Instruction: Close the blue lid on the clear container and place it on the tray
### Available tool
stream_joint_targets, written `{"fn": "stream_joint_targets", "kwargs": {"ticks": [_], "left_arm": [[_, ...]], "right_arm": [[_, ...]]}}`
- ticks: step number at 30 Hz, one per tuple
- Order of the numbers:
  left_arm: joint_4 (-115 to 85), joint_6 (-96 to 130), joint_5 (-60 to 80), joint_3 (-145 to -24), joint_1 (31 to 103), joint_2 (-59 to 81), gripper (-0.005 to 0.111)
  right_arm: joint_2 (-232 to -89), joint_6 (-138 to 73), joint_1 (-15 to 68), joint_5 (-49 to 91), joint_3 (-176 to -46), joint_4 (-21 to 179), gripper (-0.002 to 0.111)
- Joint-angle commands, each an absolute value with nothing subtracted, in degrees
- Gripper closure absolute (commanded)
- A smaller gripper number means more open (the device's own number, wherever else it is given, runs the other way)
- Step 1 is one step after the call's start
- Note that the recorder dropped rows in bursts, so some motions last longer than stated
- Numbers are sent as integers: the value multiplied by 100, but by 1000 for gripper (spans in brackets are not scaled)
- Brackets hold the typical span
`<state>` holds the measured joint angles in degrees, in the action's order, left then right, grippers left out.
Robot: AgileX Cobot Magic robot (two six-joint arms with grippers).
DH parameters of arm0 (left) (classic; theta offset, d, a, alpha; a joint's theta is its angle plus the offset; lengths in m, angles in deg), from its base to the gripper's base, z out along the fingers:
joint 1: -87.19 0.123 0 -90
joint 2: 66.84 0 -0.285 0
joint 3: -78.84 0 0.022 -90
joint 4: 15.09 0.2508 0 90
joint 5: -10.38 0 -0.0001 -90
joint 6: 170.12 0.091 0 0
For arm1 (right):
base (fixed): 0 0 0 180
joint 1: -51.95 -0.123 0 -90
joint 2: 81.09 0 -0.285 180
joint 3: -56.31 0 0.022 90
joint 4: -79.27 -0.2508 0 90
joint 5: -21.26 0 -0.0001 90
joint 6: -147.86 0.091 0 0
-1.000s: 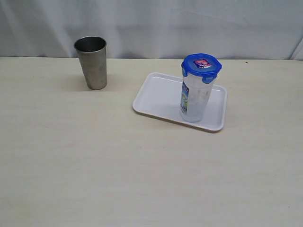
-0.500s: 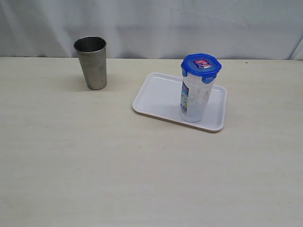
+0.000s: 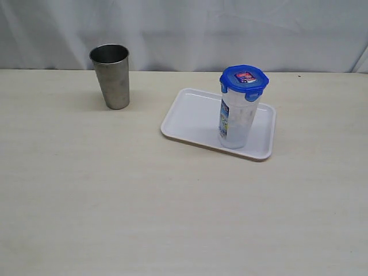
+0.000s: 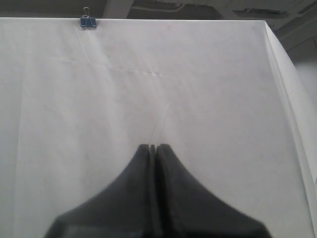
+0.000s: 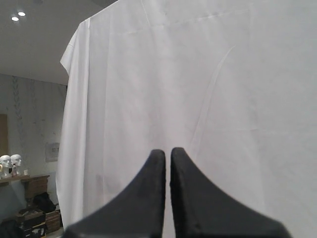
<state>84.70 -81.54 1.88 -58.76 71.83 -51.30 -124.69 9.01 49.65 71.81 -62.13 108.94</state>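
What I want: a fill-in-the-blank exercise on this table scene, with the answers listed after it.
1. The small rounded-square blue plastic lid sits on top of the tall clear plastic container, which stands ____.
2. The container rests on the flat white rectangular plastic tray, near its ____ end in the exterior view.
3. The grey steel tumbler stands to the tray's ____ in the exterior view.
Missing words: upright; right; left.

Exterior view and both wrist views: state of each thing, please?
tray: lying flat, loaded.
clear container: upright on the tray, lidded.
blue lid: on the clear container, flaps down.
steel tumbler: upright, open-topped, apart from the tray.
left tool: shut, empty.
right tool: shut, empty.
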Motion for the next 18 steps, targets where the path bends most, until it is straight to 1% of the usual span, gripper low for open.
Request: {"fn": "stream_joint_targets", "kwargs": {"ticks": [1,4,6,12,15,18], "left_arm": [[8468,-8182,211,-5834,7198,-5151,107],[8390,-8164,291,-5830,7198,-5149,107],[7730,-7802,499,-5790,7198,-5149,107],[4121,-4932,1197,-5784,7198,-5149,107],[2174,-2840,1226,-5733,7303,-5153,107],[-514,-197,1244,-5637,7625,-5176,107]], "right_arm": [[-12443,900,4984,7194,-6199,10870,104],[-12443,900,4984,7194,-6199,10870,104],[-12443,900,4984,7194,-6199,10870,104],[-12443,900,4984,7194,-6199,10870,104],[-12443,900,4984,7194,-6199,10870,104],[-12443,900,4984,7194,-6199,10870,104]]}}
